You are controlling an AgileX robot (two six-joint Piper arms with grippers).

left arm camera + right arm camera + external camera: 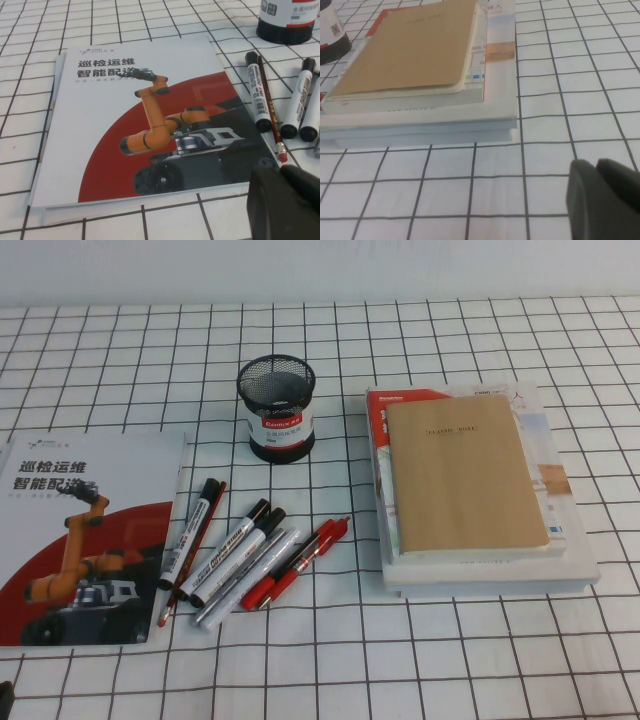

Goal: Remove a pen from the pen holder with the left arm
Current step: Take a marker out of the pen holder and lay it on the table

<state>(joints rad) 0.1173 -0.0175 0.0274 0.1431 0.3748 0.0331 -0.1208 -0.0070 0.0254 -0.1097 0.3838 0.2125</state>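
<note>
The black mesh pen holder (pixel 276 406) (pixel 290 22) stands upright at the table's middle, and I see no pen sticking out of it. Several pens lie loose on the cloth in front of it: a black-capped marker (pixel 190 533) (pixel 257 90), a red pencil (pixel 196 552) (pixel 270 107), two white markers (pixel 235 548) (pixel 298 97), a silver pen (pixel 250 575) and red pens (pixel 297 563). My left gripper (pixel 277 172) is shut and empty, in front of the booklet at the table's front left edge, well short of the holder. My right gripper (pixel 595 167) is also shut with nothing in it, near the table's front right.
A robot booklet (pixel 85 540) (pixel 145 120) lies flat at the left. A stack of books topped by a tan notebook (pixel 470 485) (pixel 420 65) sits at the right. A white checked cloth (pixel 400 660) covers the table.
</note>
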